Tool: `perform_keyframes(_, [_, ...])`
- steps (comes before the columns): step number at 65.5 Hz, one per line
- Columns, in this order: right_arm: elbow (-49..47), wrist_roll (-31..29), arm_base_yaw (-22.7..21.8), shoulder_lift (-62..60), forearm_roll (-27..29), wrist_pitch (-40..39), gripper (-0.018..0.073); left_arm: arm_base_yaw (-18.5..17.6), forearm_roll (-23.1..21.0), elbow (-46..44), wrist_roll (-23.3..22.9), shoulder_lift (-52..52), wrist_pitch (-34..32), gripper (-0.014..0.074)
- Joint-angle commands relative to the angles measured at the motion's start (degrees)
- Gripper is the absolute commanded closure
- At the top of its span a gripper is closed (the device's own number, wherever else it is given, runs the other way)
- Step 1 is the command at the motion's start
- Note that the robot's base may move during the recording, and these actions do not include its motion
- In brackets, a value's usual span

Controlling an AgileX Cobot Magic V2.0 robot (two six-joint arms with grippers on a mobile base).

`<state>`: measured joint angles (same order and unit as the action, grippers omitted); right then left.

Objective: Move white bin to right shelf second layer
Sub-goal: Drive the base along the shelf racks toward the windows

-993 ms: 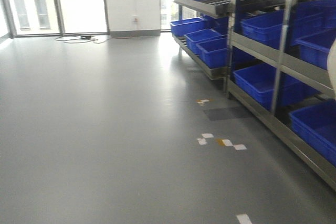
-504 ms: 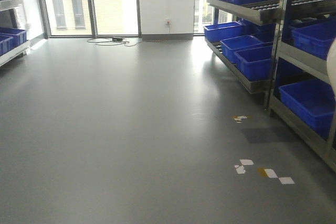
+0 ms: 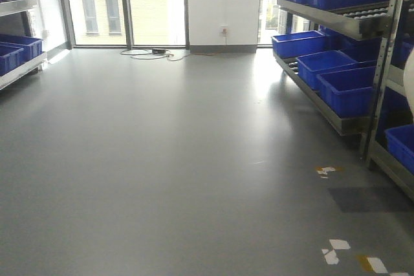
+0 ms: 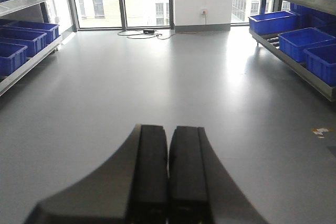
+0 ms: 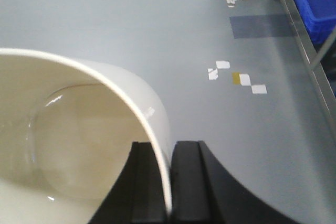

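Blue crates [image 3: 346,88] left and right; tape marks [image 3: 335,251] on grey floor [image 3: 162,159]; cable [image 3: 152,53] far end.

Crates [image 3: 346,88] on racks [image 3: 321,15] left and right of floor [image 3: 162,159]

Warehouse: steel racks [image 3: 326,20] of blue crates [image 3: 349,87], bare floor [image 3: 181,159].

Grey floor [image 3: 162,159] carries tape scraps [image 3: 337,245] (white and yellow) and a cable [image 3: 145,55] near the windows [image 3: 155,14].
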<state>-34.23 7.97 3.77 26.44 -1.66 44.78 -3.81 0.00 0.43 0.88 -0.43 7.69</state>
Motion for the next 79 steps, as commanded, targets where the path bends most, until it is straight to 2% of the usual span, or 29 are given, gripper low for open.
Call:
perform_keyframes(1, [-1.65,-0.38,-0.36,0.19,0.13,-5.09,0.0512,-0.09,0.0,2.11,-0.17,-0.92,-4.93,0.0512])
perform_keyframes(79, [-1.65,-0.38,-0.36,0.19,0.13,-5.09,0.0512,-0.09,0.0,2.11,-0.17,-0.92,-4.93,0.0512])
